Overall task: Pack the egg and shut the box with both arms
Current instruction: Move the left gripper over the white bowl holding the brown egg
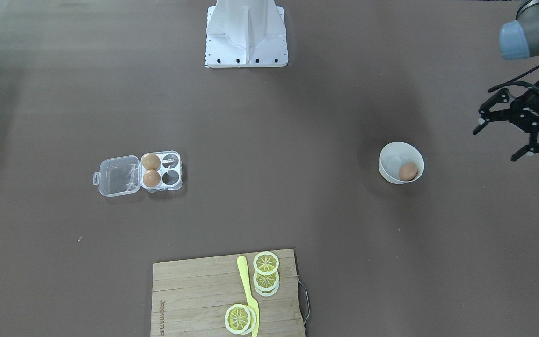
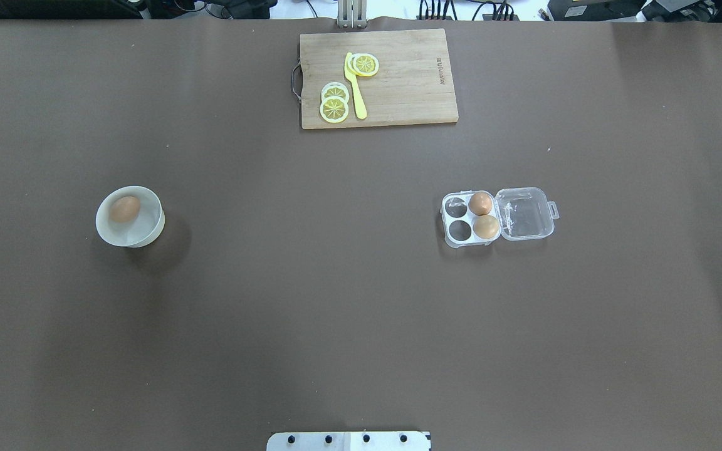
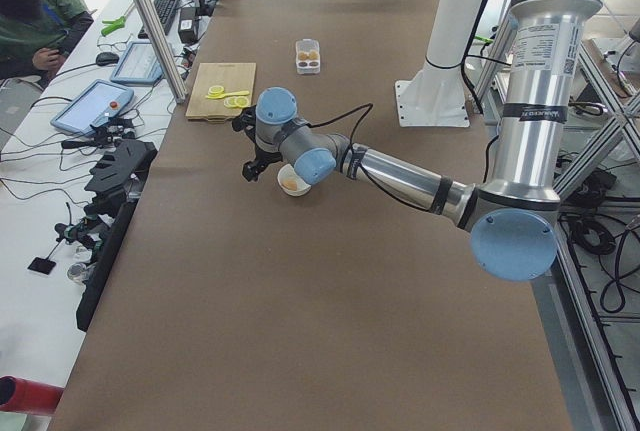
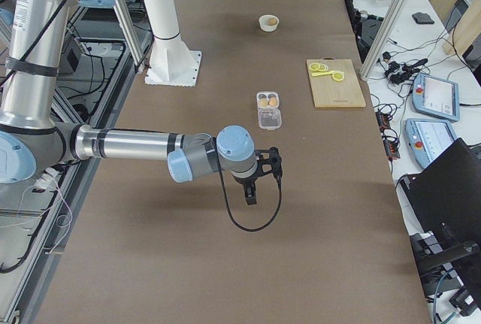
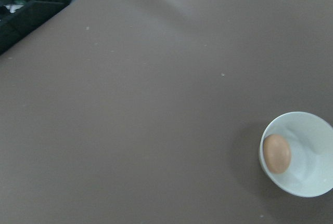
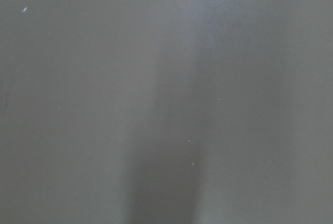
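Zero steps done: egg (image 1: 408,172) sits in bowl (image 1: 393,148), box (image 1: 120,178) unclosed; left gripper (image 1: 498,142) spread wide, empty; right gripper (image 4: 259,187) open, empty.

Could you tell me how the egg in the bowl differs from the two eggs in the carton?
The egg lies loose in the white bowl; the two carton eggs sit in cups of the open box. It looks paler, they slightly darker orange. All three are brown.
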